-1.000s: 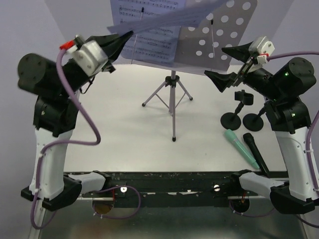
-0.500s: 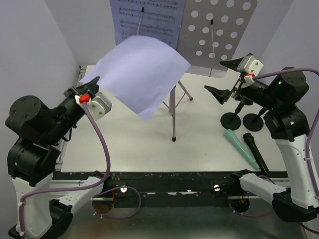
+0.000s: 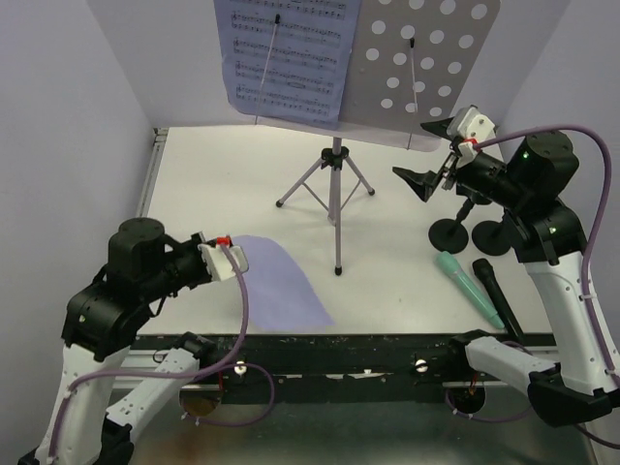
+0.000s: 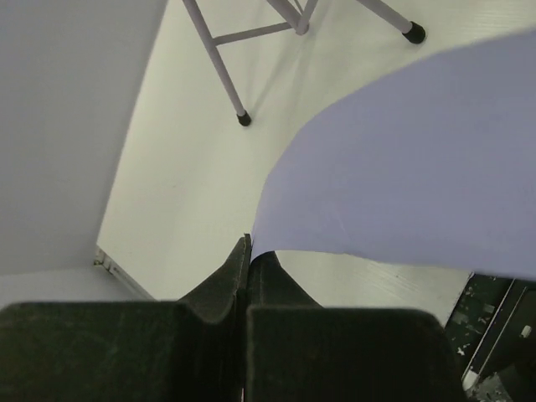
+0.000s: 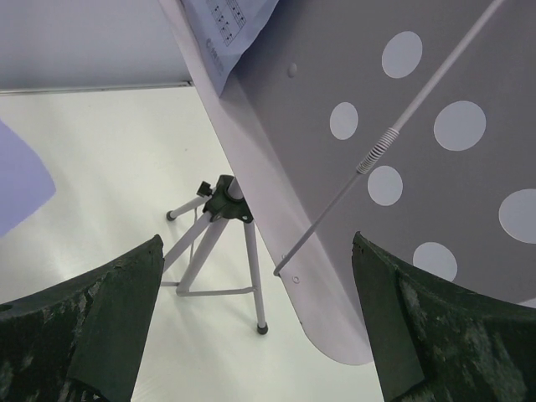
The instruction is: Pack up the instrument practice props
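Observation:
The silver tripod (image 3: 335, 194) holds up the pale perforated desk (image 3: 426, 68), and printed sheet-music pages (image 3: 286, 53) still rest on its left half. My left gripper (image 3: 242, 259) is shut on the corner of one loose sheet (image 3: 278, 286), which lies blank side up, over the near-left table. The left wrist view shows the pinched edge (image 4: 249, 247) and the sheet (image 4: 402, 167). My right gripper (image 3: 426, 153) is open and empty beside the desk's lower right edge (image 5: 335, 276). A mint-green microphone (image 3: 468, 286), a black microphone (image 3: 497, 295) and two short black poles (image 3: 449, 232) (image 3: 494, 235) lie at the right.
The tripod's legs (image 5: 222, 209) spread over the middle of the table. White walls close in the back and left sides. A black rail (image 3: 339, 354) with the arm bases runs along the near edge.
My left arm swung down and toward the near edge, carrying the loose sheet from the desk to above the table. My right gripper shifted slightly left, still open.

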Controlling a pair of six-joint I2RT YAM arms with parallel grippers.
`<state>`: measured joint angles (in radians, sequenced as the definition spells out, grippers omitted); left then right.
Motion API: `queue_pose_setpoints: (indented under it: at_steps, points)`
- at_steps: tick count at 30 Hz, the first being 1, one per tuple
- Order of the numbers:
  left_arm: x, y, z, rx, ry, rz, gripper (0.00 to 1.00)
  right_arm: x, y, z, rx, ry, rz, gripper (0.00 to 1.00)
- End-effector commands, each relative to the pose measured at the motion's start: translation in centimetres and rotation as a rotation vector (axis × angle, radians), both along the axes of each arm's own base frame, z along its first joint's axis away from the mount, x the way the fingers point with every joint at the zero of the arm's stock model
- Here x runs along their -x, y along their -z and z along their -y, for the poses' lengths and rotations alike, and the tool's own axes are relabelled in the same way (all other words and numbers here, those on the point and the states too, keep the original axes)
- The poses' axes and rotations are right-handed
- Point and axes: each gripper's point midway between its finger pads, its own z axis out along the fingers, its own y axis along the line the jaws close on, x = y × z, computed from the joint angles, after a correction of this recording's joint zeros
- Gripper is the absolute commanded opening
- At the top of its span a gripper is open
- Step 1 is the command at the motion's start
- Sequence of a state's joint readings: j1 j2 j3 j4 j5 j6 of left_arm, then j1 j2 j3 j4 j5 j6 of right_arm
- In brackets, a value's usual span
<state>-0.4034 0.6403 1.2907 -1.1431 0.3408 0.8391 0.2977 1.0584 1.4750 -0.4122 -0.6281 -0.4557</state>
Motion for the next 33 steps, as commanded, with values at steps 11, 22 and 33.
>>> queue_pose_setpoints:
  at_steps: [11,22,33]
  points:
    - [-10.2,7.2,-0.6,0.164,-0.598,-0.612,0.00,0.8,-1.0,0.9,-0.017,0.038,0.039,0.99]
    - [-13.1,17.3,-10.2,0.163,-0.920,-1.045,0.00,1.4,-1.5,1.2,-0.027,0.050,0.043,0.99]
    - [-13.3,22.2,-18.7,-0.066,-1.001,-1.078,0.00,1.2,-1.4,1.3,-0.012,0.055,0.047,1.00]
